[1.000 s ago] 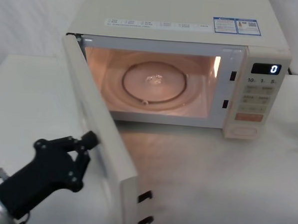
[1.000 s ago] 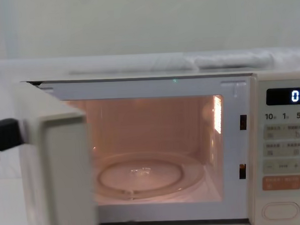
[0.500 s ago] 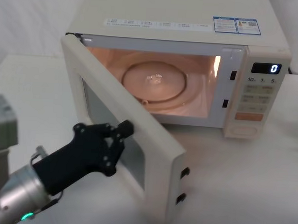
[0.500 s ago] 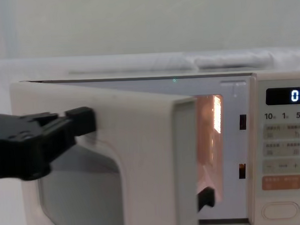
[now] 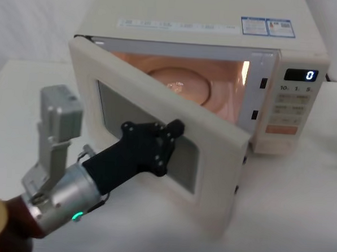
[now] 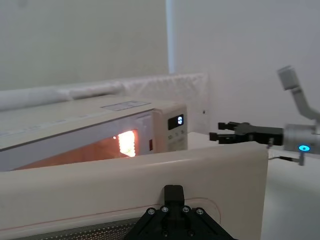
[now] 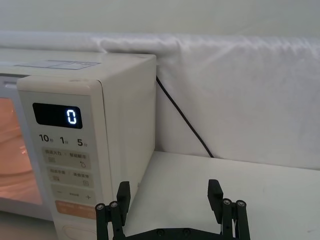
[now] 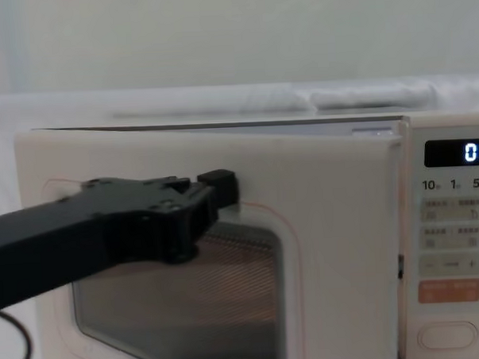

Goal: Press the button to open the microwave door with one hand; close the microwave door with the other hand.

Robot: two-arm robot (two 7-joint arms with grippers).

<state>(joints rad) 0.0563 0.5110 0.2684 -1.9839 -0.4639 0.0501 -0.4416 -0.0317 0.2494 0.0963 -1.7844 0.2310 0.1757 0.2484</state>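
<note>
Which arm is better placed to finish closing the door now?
Left. The left end effector is already against the microwave door, which stands partly open. The right end effector hangs open beside the control panel, off the door.

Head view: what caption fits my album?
Black left gripper pushing the cream, dark-windowed microwave door nearly shut.

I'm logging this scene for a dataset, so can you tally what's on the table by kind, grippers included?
Microwave: 1, its microwave door partly open and the interior lit.
Grippers: 2, the left gripper against the door's window, the right gripper off to the microwave's right with jaws apart, near the control panel.
Total: 3
</note>
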